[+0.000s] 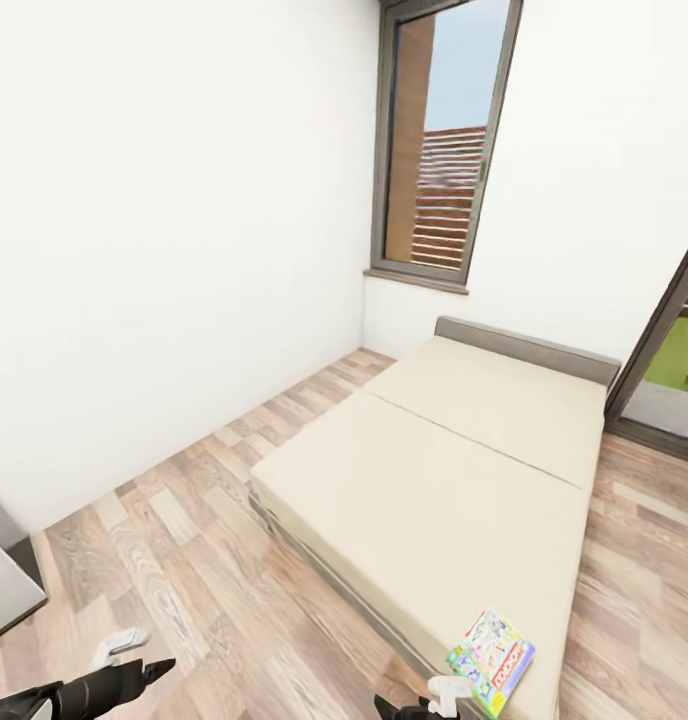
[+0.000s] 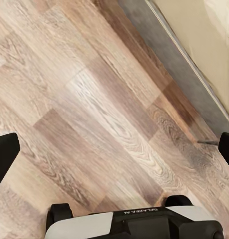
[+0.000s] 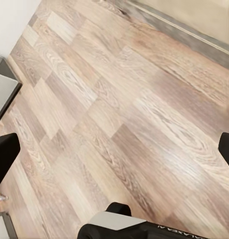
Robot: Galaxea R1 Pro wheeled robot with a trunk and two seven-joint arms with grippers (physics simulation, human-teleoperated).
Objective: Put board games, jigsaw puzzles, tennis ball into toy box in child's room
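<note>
One board game [image 1: 491, 661] on the bed [image 1: 454, 480], both my grippers empty over the floor [image 1: 194, 560].

I count one board game, a flat printed box with a red banner, at about 5 o'clock in my head view, on the mattress's near corner. It looks light, stiff and slick-faced, so I'd pinch it across a thin edge that overhangs. My left gripper [image 2: 114, 149] and right gripper [image 3: 114, 149] are both spread wide, holding nothing. One counter [image 1: 4, 575] corner sits at 8 o'clock, one window [image 1: 444, 140] at 12.
</note>
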